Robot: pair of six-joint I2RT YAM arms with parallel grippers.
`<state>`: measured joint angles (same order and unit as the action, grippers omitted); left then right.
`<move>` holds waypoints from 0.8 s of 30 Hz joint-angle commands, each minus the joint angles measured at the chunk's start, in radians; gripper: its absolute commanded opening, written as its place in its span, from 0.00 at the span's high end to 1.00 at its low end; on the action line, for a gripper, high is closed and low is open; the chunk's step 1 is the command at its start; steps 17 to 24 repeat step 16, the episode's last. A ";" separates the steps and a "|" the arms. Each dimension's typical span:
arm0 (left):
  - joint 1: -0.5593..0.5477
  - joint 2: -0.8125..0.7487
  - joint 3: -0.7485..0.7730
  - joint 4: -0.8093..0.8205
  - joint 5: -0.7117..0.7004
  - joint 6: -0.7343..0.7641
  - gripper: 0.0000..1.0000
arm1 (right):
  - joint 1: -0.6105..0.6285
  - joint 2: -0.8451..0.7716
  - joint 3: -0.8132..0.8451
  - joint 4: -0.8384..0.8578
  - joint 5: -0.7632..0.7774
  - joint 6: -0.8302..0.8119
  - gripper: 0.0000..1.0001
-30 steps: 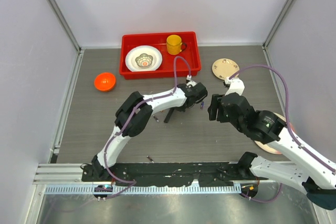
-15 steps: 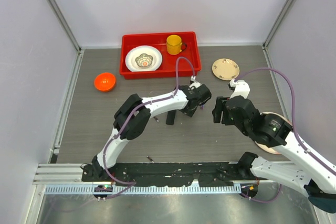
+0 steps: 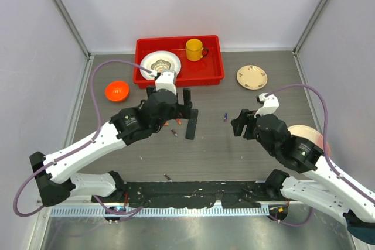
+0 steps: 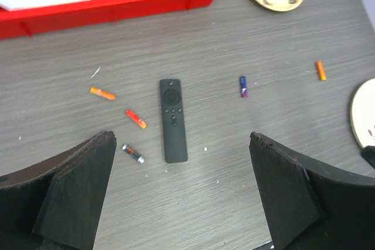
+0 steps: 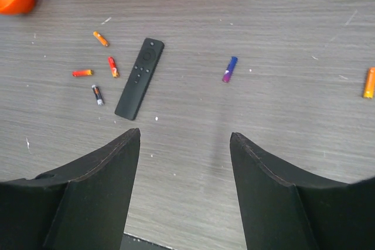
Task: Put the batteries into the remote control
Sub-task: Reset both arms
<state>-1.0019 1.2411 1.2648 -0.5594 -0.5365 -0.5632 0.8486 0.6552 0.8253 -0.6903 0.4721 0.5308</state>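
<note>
Left fingers (image 4: 82,185) lifted well up since a second ago and aren't down at the remote control (image 4: 173,120) anymore; they're spread wide, nothing in them. Right fingers (image 5: 99,191) are wide apart too, also empty. Remote lies flat, buttons up, mid worktop (image 4: 234,191) between the two. Just left of it sit a few orange batteries (image 4: 135,119) and a dark grey battery (image 4: 133,153); a blue battery (image 4: 242,86) lies to its right, a lone orange battery (image 4: 320,70) farther right.

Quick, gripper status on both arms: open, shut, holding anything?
Left gripper: jaws open, holding nothing.
Right gripper: jaws open, holding nothing.
</note>
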 commanded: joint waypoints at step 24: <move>0.045 -0.124 -0.226 0.112 -0.019 -0.104 0.00 | 0.003 0.196 -0.023 0.317 0.032 0.066 0.14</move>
